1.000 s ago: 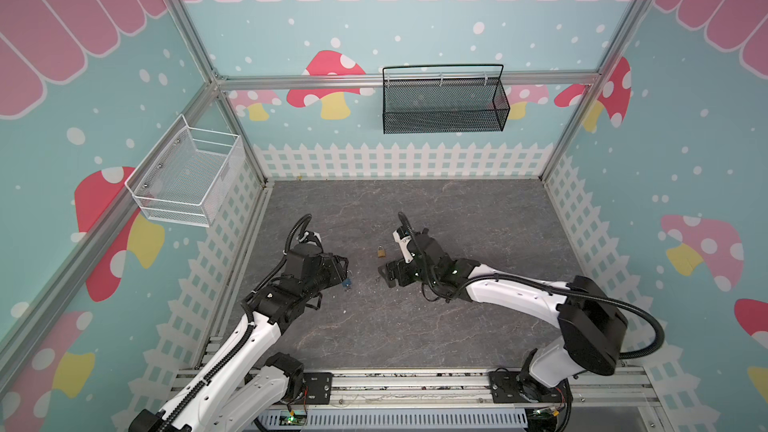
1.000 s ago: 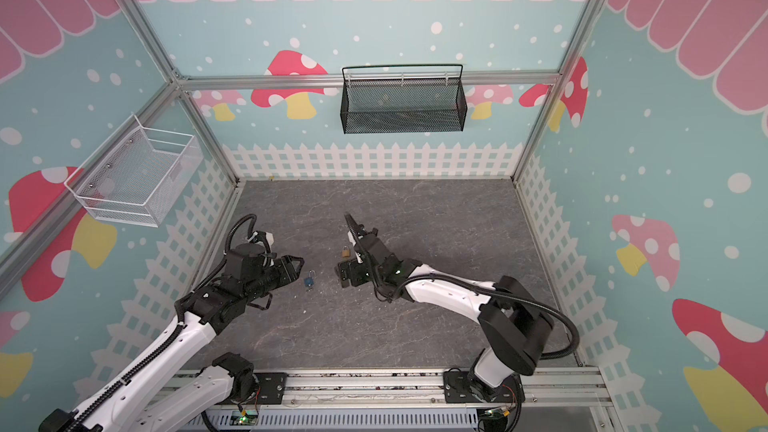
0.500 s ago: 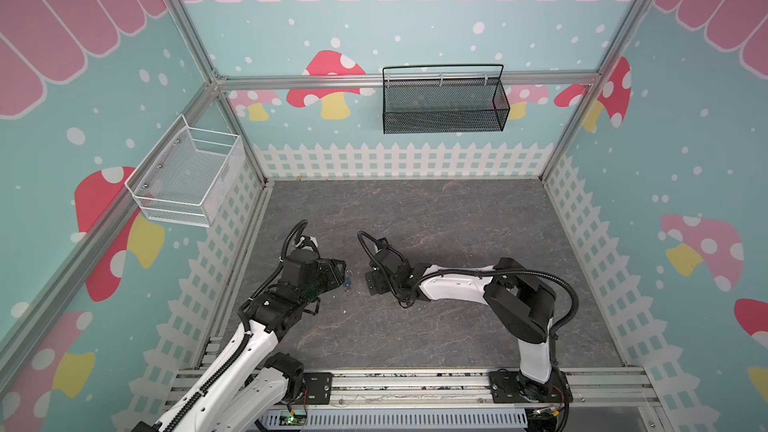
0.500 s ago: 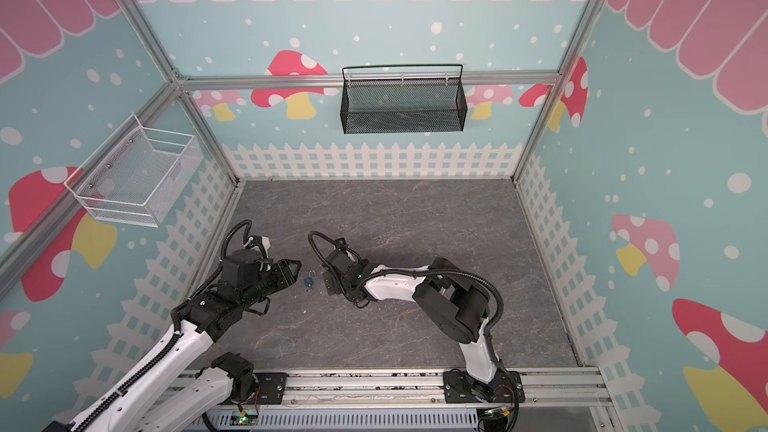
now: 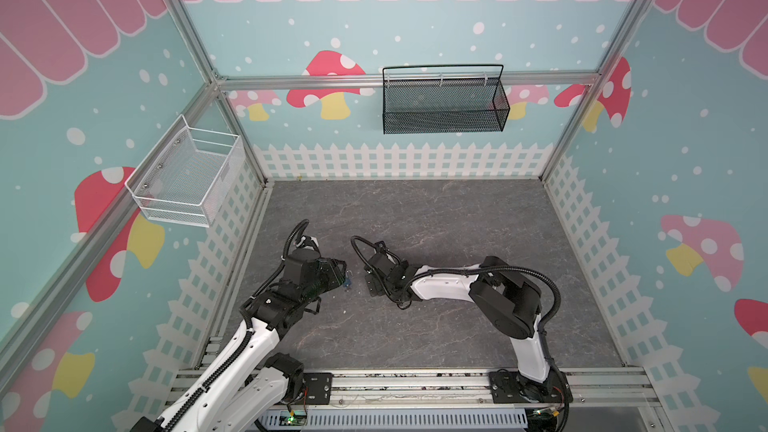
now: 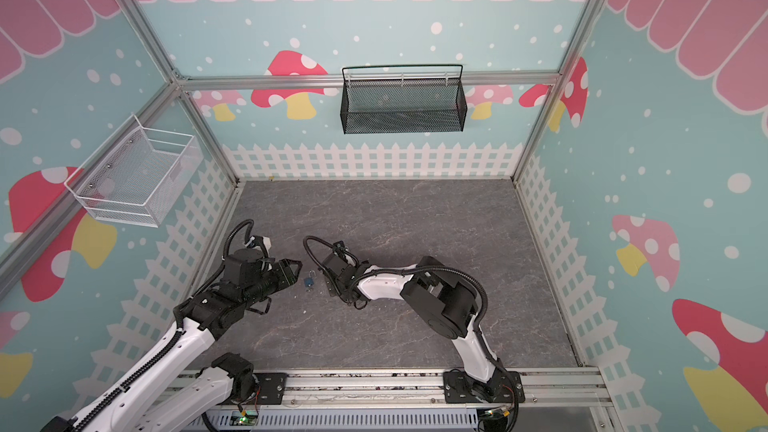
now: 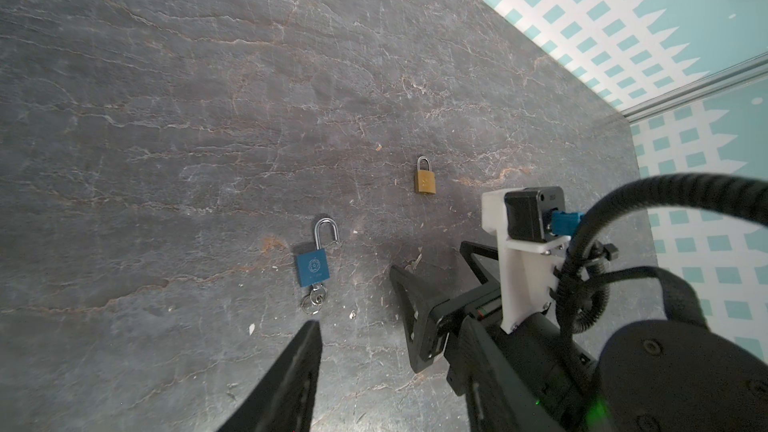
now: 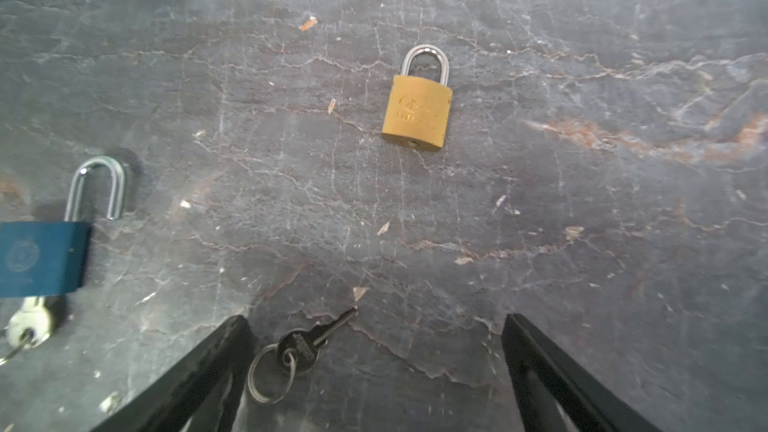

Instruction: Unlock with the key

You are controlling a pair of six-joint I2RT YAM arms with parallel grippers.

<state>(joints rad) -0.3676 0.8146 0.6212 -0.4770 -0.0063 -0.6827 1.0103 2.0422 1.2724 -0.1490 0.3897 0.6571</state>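
The key [image 8: 309, 342], small and dark grey on a wire ring, lies flat on the grey floor between the fingers of my right gripper [image 8: 374, 320]. That gripper is wide open and low over it, with the key close to one finger [image 8: 208, 371]. Just beyond lies the brass padlock [image 8: 417, 112], its shackle shut. The blue padlock [image 7: 313, 270] lies to the side with its shackle sprung open and a pale key [image 7: 314, 301] in its base. My left gripper [image 6: 294, 271] hangs open and empty near the blue padlock [image 6: 308, 282]. In both top views the right gripper [image 5: 371, 284] hides the key.
A black mesh basket [image 5: 444, 105] hangs on the back wall and a white wire basket [image 5: 187, 178] on the left wall. The two grippers are close together at the front left of the floor [image 5: 436, 218]. The right arm's elbow [image 5: 505, 297] is folded near the front.
My right arm has swung left and folded its elbow, bringing its open gripper down beside the blue padlock and over the key. The left arm has hardly moved.
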